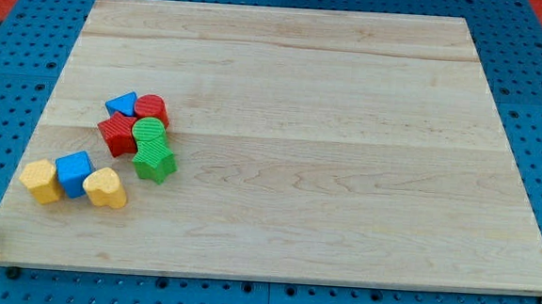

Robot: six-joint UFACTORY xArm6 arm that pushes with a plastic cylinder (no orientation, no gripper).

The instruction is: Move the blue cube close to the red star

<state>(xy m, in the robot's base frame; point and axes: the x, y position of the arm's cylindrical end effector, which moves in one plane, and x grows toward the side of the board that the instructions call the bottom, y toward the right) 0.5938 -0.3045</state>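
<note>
Eight blocks sat near the left edge of the pale wooden counter (327, 155). One blue cube (75, 172) lay toward the bottom-left corner, touching two yellow blocks (41, 180) (106, 188) on either side. Just above it clustered one red star (118, 134), one red cylinder (151, 109), one blue triangular block (122, 104) and two green blocks (149, 132) (154, 161). The tool's tip showed only partly at the left edge, so I couldn't tell its state.

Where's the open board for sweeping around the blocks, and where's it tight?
Bare wooden board runs from the green star to the view's right edge, and across the top above the blue triangle and red cylinder. Crowded at the view's left: the blue cube sits wedged between two yellow blocks, just below the red star. My tip shows only partly, at the view's left edge.
</note>
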